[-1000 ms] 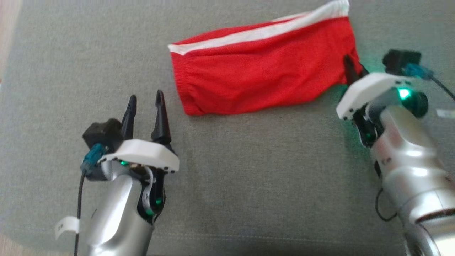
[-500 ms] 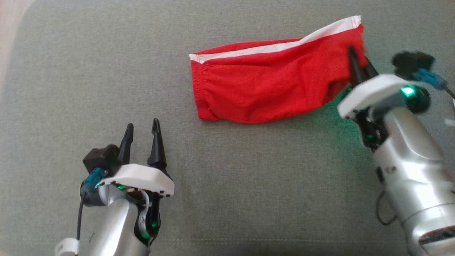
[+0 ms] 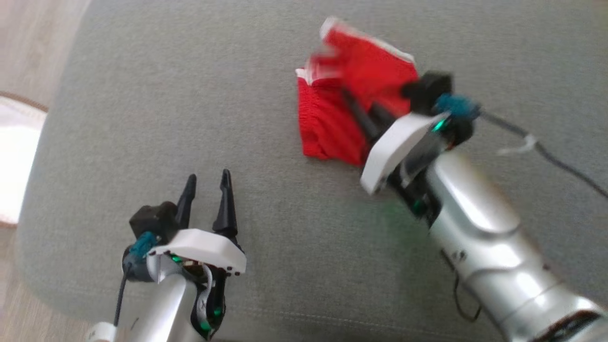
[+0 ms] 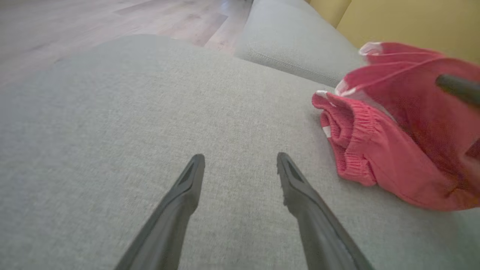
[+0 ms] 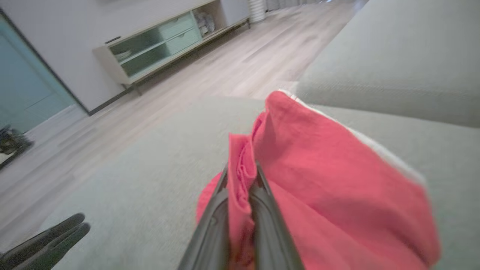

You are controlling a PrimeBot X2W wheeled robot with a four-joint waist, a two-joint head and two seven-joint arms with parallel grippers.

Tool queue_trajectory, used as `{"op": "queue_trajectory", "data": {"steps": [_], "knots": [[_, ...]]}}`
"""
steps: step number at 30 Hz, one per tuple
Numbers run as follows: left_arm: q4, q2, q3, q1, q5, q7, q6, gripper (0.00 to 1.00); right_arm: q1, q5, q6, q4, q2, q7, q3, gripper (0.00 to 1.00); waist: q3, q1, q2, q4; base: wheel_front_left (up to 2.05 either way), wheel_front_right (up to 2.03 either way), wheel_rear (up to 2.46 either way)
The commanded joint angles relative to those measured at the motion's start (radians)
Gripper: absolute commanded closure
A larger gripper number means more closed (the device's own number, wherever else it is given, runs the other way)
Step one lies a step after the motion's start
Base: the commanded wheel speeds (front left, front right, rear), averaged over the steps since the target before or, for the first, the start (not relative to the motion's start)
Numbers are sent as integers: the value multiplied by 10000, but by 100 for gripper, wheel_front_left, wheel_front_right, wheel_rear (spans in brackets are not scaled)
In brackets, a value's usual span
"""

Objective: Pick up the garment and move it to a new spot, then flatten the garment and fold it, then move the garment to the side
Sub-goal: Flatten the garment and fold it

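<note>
Your right gripper (image 3: 358, 107) has its two dark fingers pinched together on a fold of the red fabric garment with white trim (image 3: 327, 133). In the right wrist view the cloth is squeezed between them and spills out to the right. The garment sits bunched toward the far side of the grey woven sofa cushion (image 3: 190, 95). Its gathered elastic edge rests on the cushion, while the gripped part rises above it in a loose flap. That area is blurred in the head view. Your left gripper (image 3: 208, 175) is nearer you and to the left, well apart from the garment. Its fingers are spread wide with nothing between them, pointing over bare cushion. Pale wooden floor (image 3: 42, 47) shows beyond the cushion's left edge.
</note>
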Motion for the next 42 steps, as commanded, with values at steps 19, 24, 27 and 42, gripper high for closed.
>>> {"op": "queue_trajectory", "data": {"steps": [19, 24, 27, 42], "knots": [[-357, 156, 743, -118, 352, -53, 152, 0, 943, 654, 65, 94, 257, -2508, -179, 0, -233, 0, 0, -1006, 0, 0, 0], [-381, 156, 989, -43, 721, -53, 143, 0, 1260, -333, 65, 602, 257, -2952, -1685, 0, -377, 0, 0, -1417, 0, 0, 0], [-406, 156, 1096, 24, 924, -53, 151, 0, 1549, -876, 65, 706, 257, -3030, -2477, 0, -466, 0, 0, -1595, 0, 0, 0], [-356, 156, 1574, 610, 1521, -53, 146, 0, 3586, -2908, 65, -483, 258, -3067, -4390, 0, -1192, 0, 0, -1858, 0, 0, 0]]}}
